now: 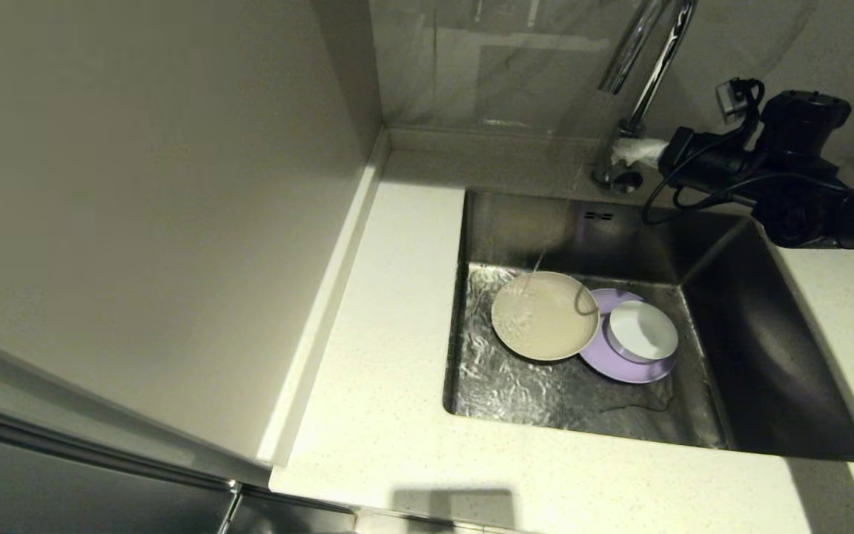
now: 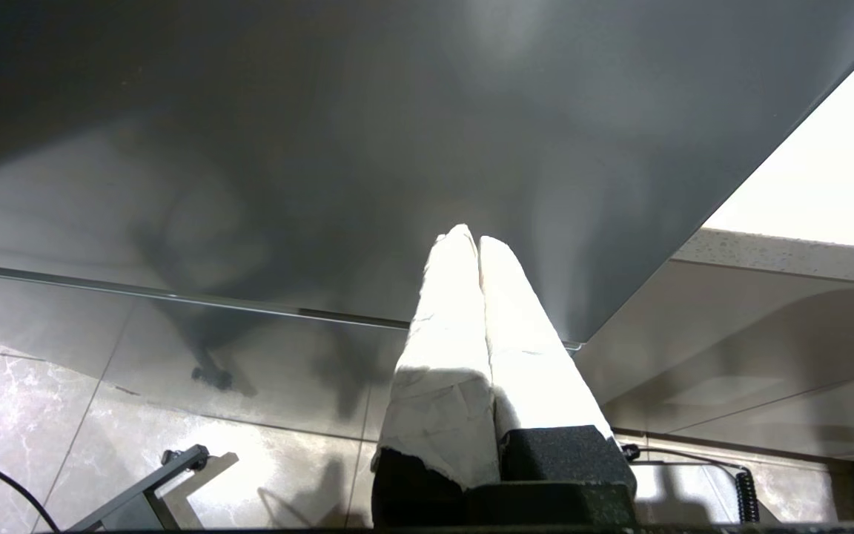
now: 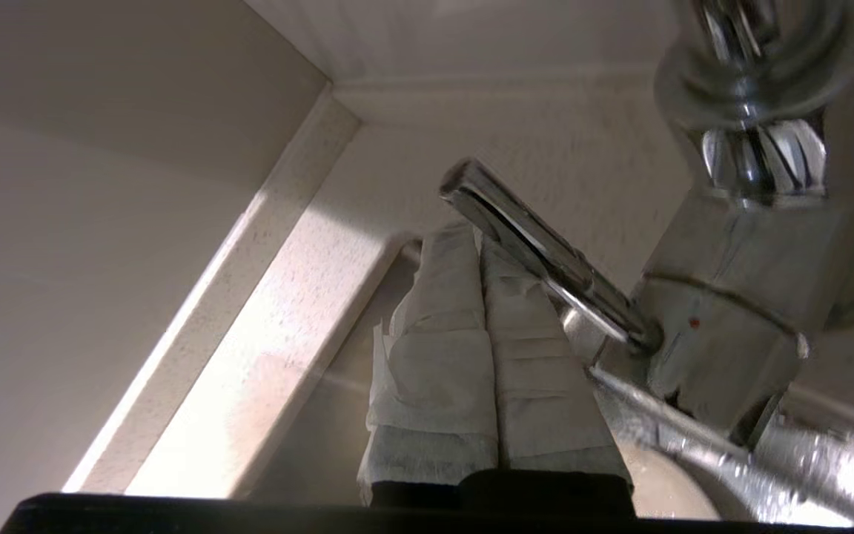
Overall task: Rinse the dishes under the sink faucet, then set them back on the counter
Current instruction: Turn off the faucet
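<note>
In the steel sink (image 1: 760, 348) lie the three dishes. The beige plate (image 1: 544, 316) overlaps the lavender plate (image 1: 623, 362), and the white bowl (image 1: 643, 331) sits on the lavender one. A thin stream of water falls from the chrome faucet (image 1: 649, 67) onto the beige plate. My right gripper (image 1: 629, 150) (image 3: 477, 236) is shut with nothing in it, its white-wrapped fingers beside the faucet's lever handle (image 3: 538, 248) at the tap base. My left gripper (image 2: 470, 239) is shut and empty, parked low, out of the head view.
The cream counter (image 1: 390, 326) runs along the left and front of the sink, with a low raised edge against the wall (image 1: 138, 185). The left wrist view shows a dark cabinet front (image 2: 323, 133) and tiled floor (image 2: 41, 415).
</note>
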You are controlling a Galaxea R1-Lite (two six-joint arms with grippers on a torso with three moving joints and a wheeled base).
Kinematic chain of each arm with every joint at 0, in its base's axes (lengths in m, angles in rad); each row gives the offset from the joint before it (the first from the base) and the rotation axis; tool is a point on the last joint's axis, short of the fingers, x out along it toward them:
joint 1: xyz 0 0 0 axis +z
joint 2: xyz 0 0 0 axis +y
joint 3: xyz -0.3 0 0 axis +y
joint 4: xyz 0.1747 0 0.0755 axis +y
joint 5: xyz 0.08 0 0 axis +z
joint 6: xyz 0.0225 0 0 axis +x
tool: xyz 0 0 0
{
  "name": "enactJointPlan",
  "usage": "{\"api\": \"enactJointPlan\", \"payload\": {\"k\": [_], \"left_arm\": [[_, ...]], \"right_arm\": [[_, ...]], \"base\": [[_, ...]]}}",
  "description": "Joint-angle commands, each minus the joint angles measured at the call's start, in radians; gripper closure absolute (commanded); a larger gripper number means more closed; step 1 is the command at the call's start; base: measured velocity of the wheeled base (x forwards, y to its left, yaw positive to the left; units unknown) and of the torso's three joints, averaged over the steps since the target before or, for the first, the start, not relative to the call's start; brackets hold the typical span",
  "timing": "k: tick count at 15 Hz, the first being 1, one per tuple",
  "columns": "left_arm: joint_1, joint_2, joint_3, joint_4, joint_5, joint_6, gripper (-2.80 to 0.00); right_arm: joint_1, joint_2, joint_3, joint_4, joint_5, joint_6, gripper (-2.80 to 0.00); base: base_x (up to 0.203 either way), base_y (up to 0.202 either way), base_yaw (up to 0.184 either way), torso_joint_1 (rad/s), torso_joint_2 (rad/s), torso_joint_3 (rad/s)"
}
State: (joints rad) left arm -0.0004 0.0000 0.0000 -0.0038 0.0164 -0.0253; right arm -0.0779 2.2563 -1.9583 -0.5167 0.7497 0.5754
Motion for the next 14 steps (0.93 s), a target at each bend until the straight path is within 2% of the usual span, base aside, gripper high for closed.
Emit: {"api": "enactJointPlan", "payload": {"k": [1,8,11,14], "left_arm": [[0.000,-0.003,0.000,-0.001,0.000,0.000,0.00],[0.000,-0.003,0.000,-0.001,0.000,-0.001,0.00],[0.000,-0.003,0.000,-0.001,0.000,-0.001,0.00],[0.000,-0.003,0.000,-0.001,0.000,-0.001,0.00]], "right_arm": [[0.000,0.016,-0.008,-0.044,-0.005,0.006,0.00],[0.000,-0.019,0.009,-0.065,-0.009,0.120,0.00],[-0.001,-0.083,0.086,-0.065,-0.003,0.156,0.00],[-0.002,-0.184,0.196,-0.092,0.007,0.269,0.00]], "base": [[0.000,0.000,0.000,0.000,0.00,0.000],[0.000,0.000,0.000,0.000,0.00,0.000],[0.000,0.000,0.000,0.000,0.00,0.000],[0.000,0.000,0.000,0.000,0.00,0.000]]}}
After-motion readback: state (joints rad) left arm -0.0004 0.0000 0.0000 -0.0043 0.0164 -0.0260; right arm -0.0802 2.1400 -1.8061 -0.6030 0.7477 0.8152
